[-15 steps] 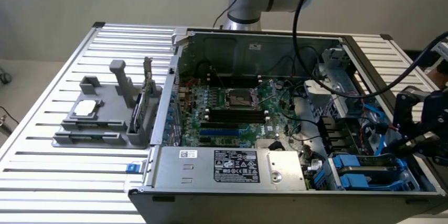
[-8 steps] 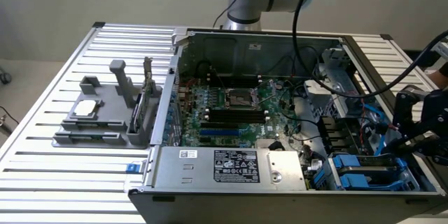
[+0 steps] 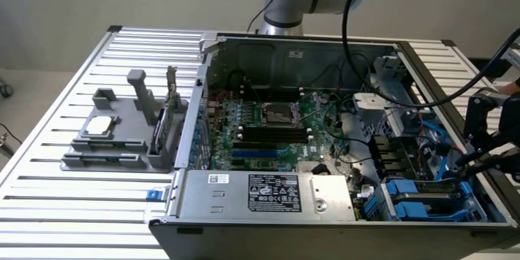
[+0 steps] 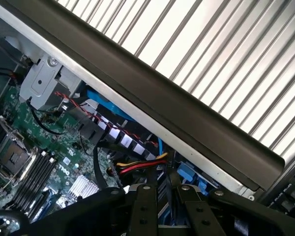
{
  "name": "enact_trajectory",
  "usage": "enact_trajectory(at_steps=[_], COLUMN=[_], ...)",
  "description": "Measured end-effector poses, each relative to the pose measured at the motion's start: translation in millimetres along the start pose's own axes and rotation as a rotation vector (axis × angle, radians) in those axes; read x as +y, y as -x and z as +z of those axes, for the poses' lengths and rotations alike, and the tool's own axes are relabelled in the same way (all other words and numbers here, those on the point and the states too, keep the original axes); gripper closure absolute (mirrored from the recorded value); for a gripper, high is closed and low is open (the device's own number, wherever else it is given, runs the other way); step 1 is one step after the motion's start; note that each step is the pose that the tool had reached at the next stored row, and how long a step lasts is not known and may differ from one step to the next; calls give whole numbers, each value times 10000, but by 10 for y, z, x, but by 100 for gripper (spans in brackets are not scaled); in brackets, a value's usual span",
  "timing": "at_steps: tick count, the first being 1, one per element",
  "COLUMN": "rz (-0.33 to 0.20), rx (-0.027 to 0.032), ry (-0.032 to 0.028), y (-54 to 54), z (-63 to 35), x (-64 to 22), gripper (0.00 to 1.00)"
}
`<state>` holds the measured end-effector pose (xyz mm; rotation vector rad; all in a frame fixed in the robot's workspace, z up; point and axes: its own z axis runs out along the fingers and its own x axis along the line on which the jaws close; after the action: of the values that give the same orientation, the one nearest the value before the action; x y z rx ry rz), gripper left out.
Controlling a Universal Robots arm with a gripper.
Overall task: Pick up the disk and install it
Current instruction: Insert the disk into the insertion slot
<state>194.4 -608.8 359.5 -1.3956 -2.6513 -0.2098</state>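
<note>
1. The disk (image 3: 406, 203), a flat silver drive framed by a blue plastic carrier, appears to lie in the drive bay at the near corner of the case, on the exterior view's right. In the wrist view its blue frame (image 4: 189, 175) shows just beyond the tool. It looks level in the bay, so the carrier's rails can likely line up with the bay's guides.
2. The black tool (image 3: 474, 161) hangs just above that bay, close to the case's side wall (image 4: 152, 93). I judge it comes from above because the wall blocks a sideways approach. The tool (image 4: 165, 190) is most likely clenched on something, but whether on the disk I cannot tell.
3. A bundle of red, yellow and black wires (image 4: 137, 167) runs just beside the bay, near enough to snag.
4. The open grey metal computer case (image 3: 293, 47) lies on its side, which exposes the green motherboard (image 3: 268, 120) and the large grey labelled power-supply box (image 3: 268, 193).
5. The case rests on a slatted silver worktop (image 3: 73, 217). Well apart, on the exterior view's left, stands a grey plastic holder (image 3: 122, 144) carrying a small square silver chip (image 3: 99, 126).
</note>
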Motion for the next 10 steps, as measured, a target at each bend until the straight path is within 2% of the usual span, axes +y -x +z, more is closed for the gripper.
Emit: enact_trajectory(at_steps=[5,10], rz=[5,6], rx=[-2,-4], ry=[0,-1], y=[-3,71], z=[-54,-90], x=[-2,-55], gripper=[78,78])
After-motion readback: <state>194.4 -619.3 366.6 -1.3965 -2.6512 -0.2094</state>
